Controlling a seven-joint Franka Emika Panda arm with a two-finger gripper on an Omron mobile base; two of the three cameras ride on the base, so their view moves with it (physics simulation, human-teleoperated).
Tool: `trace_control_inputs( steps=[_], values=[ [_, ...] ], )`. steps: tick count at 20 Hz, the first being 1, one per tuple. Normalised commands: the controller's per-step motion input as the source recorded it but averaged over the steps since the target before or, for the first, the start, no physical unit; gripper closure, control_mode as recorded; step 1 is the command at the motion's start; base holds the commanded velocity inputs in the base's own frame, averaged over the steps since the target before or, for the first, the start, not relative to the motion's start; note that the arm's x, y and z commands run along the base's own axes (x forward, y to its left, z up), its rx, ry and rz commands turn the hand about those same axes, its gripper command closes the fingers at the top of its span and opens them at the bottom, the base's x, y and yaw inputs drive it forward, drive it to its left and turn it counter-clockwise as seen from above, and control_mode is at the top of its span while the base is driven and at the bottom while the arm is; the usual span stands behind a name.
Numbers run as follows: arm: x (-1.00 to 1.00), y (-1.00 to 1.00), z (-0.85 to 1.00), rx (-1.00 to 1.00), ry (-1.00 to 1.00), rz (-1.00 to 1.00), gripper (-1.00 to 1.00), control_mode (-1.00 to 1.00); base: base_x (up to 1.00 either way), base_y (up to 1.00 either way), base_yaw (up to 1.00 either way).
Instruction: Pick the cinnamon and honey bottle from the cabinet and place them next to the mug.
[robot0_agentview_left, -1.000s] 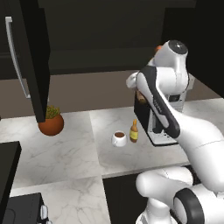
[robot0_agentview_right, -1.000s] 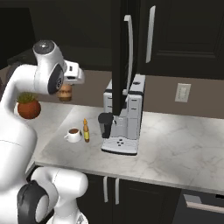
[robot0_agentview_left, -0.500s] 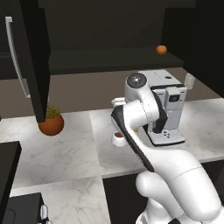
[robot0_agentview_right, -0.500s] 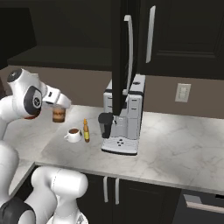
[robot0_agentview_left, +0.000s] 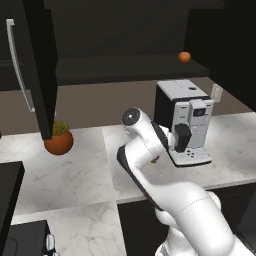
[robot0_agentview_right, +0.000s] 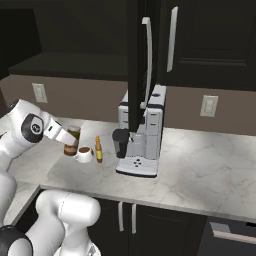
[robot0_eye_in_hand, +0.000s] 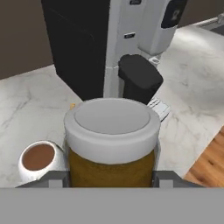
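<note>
Jaws: I have them clamped on the cinnamon (robot0_eye_in_hand: 111, 140), gripper (robot0_agentview_right: 70, 144) low so the jar goes down upright.
Cinnamon: just left of the mug (robot0_agentview_right: 84, 154), close above the counter (robot0_agentview_right: 200, 175).
Honey bottle (robot0_agentview_right: 98, 150): standing right of the mug.
Coffee machine (robot0_agentview_right: 142, 135): further right; I steer clear.
Cabinet (robot0_agentview_left: 40, 65): door open.

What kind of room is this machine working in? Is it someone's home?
It looks like a home kitchen, though computer-rendered rather than real. A marble counter carries a coffee machine and a small white mug, and dark wall cabinets hang above. Whether anyone lives there, the pictures cannot say.
</note>
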Motion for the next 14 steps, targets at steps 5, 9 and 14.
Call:
trace_control_inputs(
  steps=[5,9,14],
  values=[
    [0.33,0.0,-0.08,0.0,0.0,-0.31,1.0,-1.0,0.0,0.0,0.0],
    [0.19,0.08,0.0,0.0,-0.07,-0.2,1.0,-1.0,0.0,0.0,0.0],
    [0.0,0.01,-0.09,-0.08,-0.01,-0.1,1.0,-1.0,0.0,0.0,0.0]
  ],
)
